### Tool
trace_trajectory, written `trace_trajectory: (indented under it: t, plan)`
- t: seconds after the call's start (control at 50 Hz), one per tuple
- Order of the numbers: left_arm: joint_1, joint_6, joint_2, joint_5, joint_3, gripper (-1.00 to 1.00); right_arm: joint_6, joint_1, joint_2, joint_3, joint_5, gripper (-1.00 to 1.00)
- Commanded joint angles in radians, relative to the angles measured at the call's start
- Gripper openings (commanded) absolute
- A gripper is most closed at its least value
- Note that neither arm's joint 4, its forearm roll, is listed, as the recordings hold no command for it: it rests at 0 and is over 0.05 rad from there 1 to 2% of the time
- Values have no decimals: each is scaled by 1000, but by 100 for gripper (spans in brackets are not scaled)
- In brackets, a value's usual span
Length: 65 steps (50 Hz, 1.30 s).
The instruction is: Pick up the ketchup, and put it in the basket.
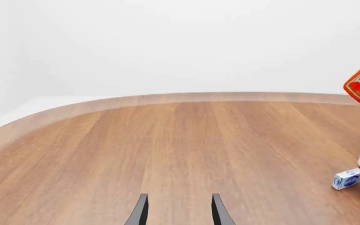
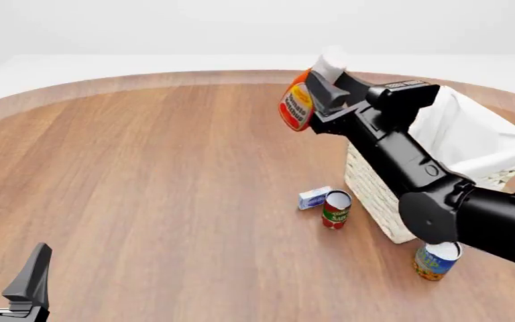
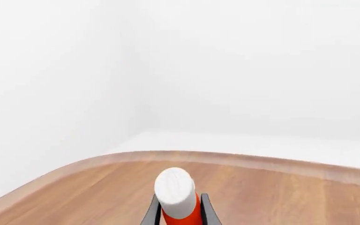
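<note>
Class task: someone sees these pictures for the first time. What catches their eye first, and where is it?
The red ketchup stands out, held tilted in the air by the right gripper, above the table to the left of the basket. Next comes the big cream basket at the right, with two cans and a small box on the table beside it. The left gripper waits open at the near left.

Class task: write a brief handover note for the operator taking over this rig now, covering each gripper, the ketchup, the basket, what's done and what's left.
Right gripper: shut on the ketchup, held in the air beside the basket, left of its rim.
Left gripper: open, holding nothing, low over the near left of the table.
Done: the pickup.
Left: carry the bottle over the basket's opening and release it inside.
</note>
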Motion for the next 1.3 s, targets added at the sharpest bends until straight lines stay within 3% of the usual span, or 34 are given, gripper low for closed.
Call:
trace_trajectory:
  t: [0.02, 0.24, 0.54, 0.74, 1.0, 1.3]
  plan:
    - [0, 0, 0, 0, 0, 100, 31, -113, -69, 57, -43, -100]
    - [0, 0, 0, 0, 0, 100, 50, -195, -128, 127, -80, -100]
    - [0, 0, 0, 0, 0, 100, 37, -406, -216, 203, -78, -100]
    - [0, 0, 0, 0, 0, 100, -10, -459, -232, 215, -68, -100]
    - [0, 0, 0, 0, 0, 100, -20, -483, -154, 152, -11, -100]
    - [0, 0, 0, 0, 0, 100, -18, -543, -127, 154, 11, -100]
